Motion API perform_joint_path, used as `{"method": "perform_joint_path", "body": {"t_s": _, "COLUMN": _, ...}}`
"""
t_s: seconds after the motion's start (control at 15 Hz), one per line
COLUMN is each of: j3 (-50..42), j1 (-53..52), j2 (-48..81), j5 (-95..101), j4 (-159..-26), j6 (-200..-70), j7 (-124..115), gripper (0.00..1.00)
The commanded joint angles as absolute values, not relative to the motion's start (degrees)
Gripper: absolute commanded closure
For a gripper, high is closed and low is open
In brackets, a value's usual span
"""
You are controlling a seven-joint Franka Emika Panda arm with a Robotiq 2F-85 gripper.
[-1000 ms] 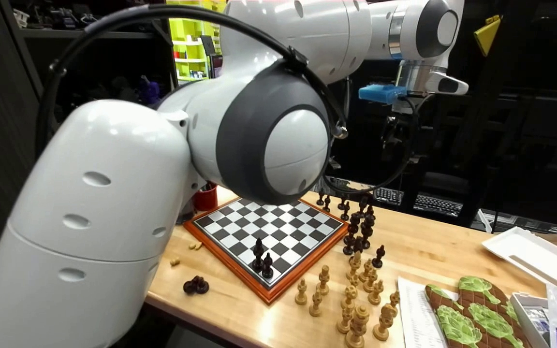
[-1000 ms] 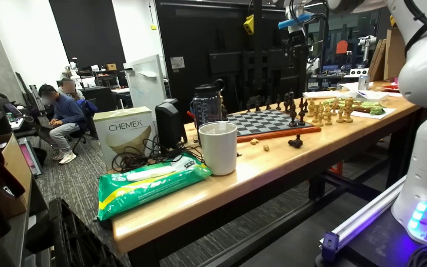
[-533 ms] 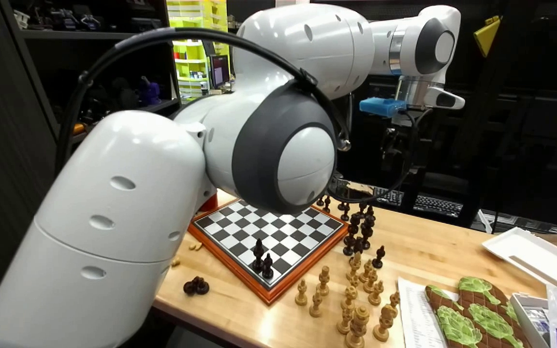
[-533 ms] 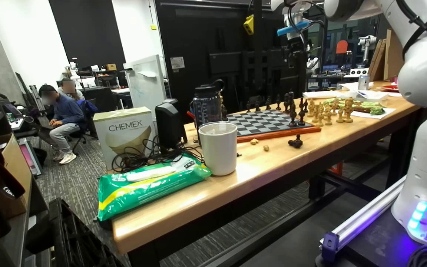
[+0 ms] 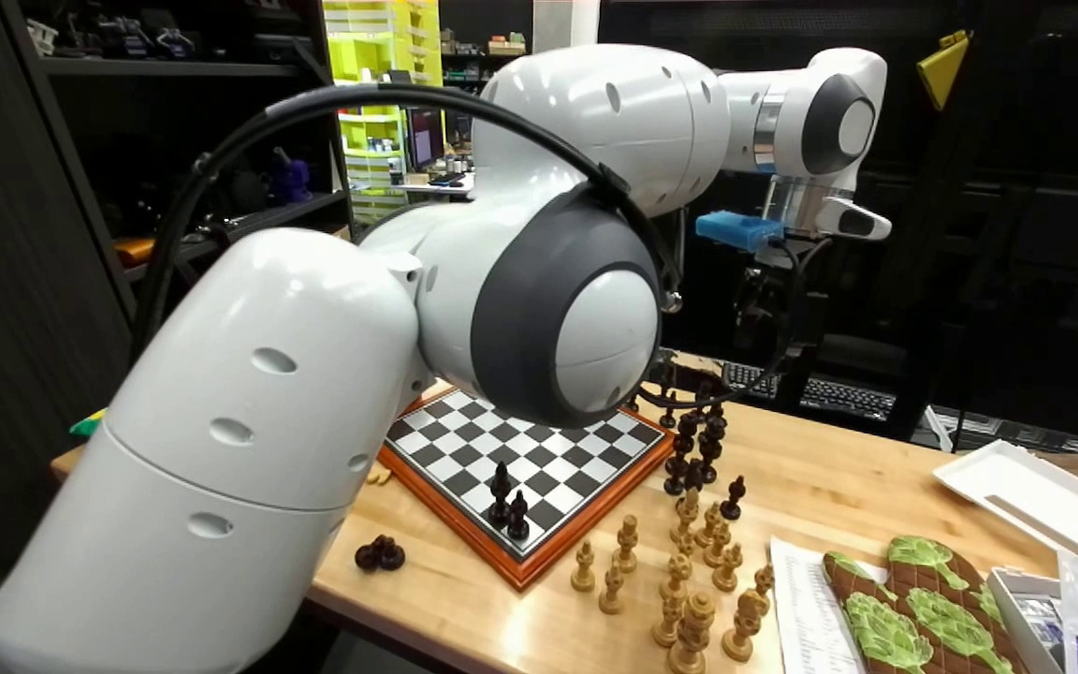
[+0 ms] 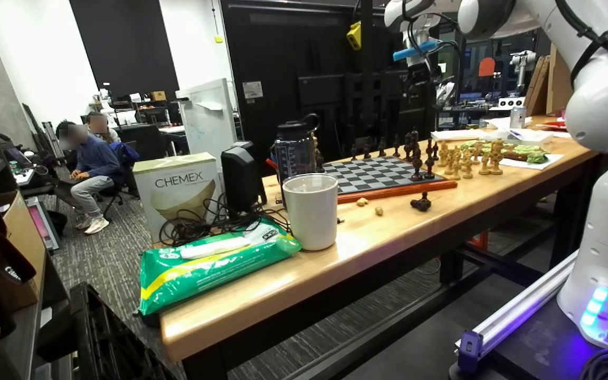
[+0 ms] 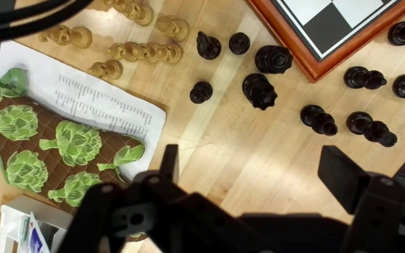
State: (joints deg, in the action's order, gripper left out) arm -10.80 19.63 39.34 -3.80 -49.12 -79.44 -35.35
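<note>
My gripper [image 7: 251,158] is open and empty in the wrist view, its two dark fingers wide apart above bare wood. It hangs high over the table; in both exterior views it is dark against a dark background [image 6: 417,87]. Nearest it in the wrist view are upright dark chess pieces, among them a dark piece [image 7: 318,120]. A chessboard [image 7: 330,31] with a red-brown frame also shows in an exterior view [image 5: 539,454]. Two dark pieces [image 5: 500,496] stand on its near corner. Several light pieces [image 5: 675,576] stand beside it. A dark piece [image 5: 380,552] lies fallen on the table.
A brown artichoke-print oven mitt [image 7: 51,147] lies on a printed sheet [image 7: 118,107], with a white box beside it [image 7: 12,214]. At the table's other end are a white mug [image 6: 311,214], a black bottle [image 6: 293,150], green wipes [image 6: 214,269] and a Chemex box [image 6: 174,198].
The arm and gripper have moved down in both exterior views. The elbow has swung right and down in an exterior view. The chess pieces and other things have not moved.
</note>
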Motion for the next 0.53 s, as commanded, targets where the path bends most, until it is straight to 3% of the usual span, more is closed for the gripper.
{"method": "perform_joint_path", "body": {"t_s": 0.0, "j3": -10.0, "j1": 20.9, "j2": 40.8, "j5": -5.9, "j4": -47.2, "j6": -78.6, "j7": -34.1, "gripper": 0.0}}
{"method": "perform_joint_path", "body": {"t_s": 0.47, "j3": -10.8, "j1": 19.7, "j2": 40.5, "j5": -4.4, "j4": -49.1, "j6": -79.5, "j7": -35.2, "gripper": 0.0}}
